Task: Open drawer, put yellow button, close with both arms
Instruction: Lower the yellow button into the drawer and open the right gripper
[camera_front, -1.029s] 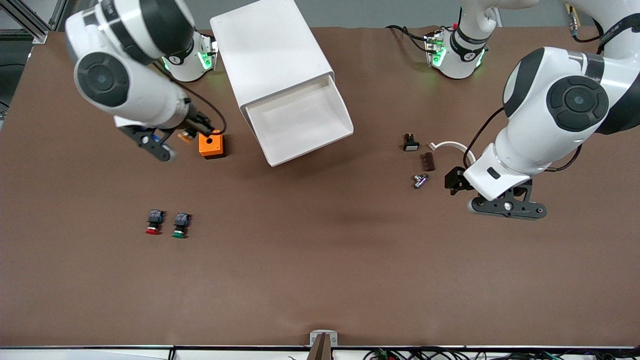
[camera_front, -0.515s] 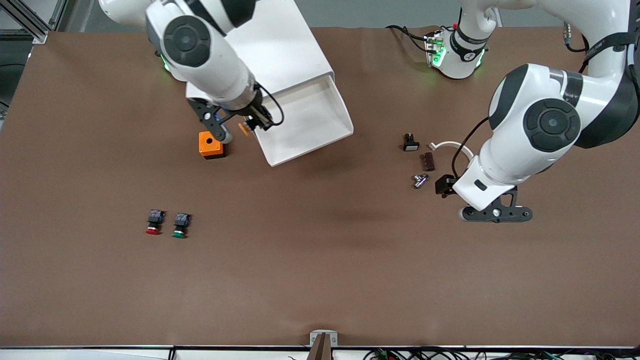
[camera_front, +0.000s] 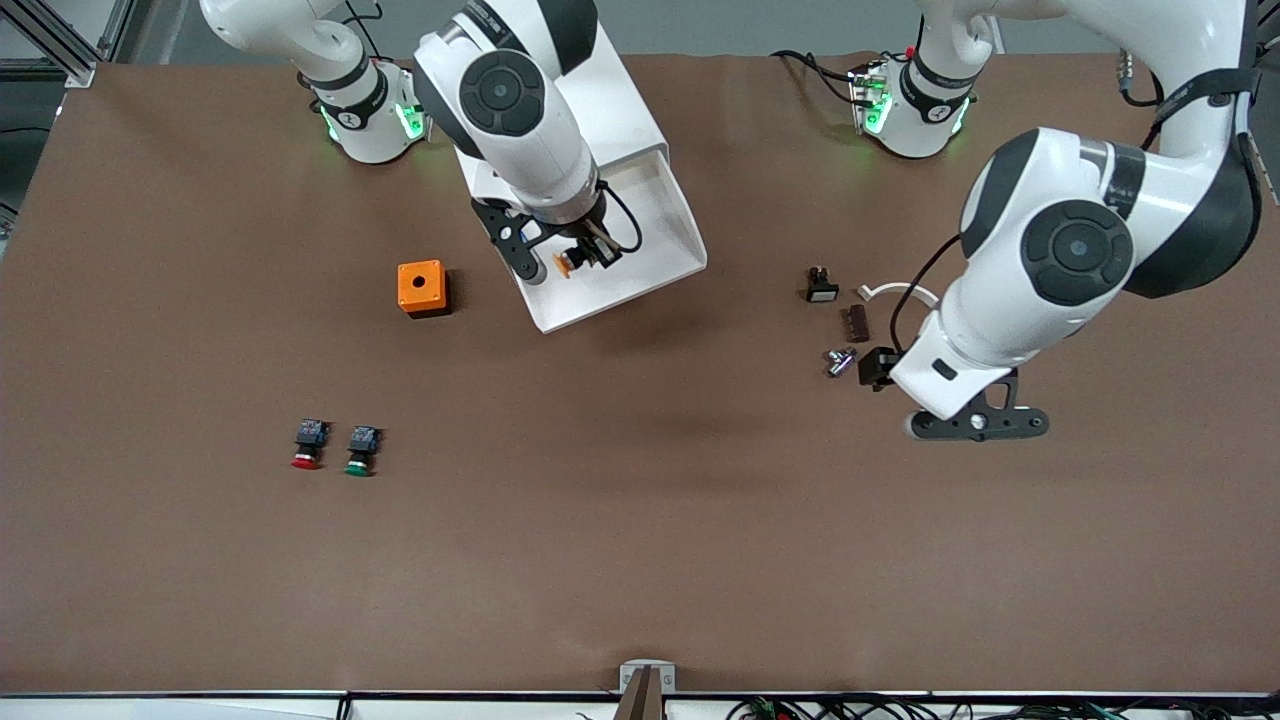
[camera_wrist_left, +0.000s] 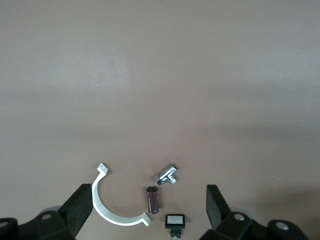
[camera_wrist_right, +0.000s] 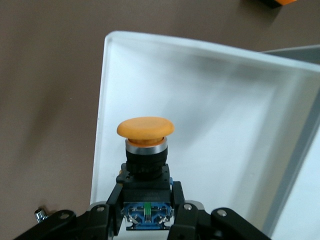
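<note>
Yellow button (camera_front: 565, 264) moved over drawer (camera_front: 655, 270) — held.

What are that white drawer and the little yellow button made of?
The drawer looks like smooth white plastic: thin, slightly translucent walls with rounded corners. The yellow button seems to have a matte plastic cap, a shiny, probably metal, ring under it and a black plastic body. It is held in the right gripper.
</note>
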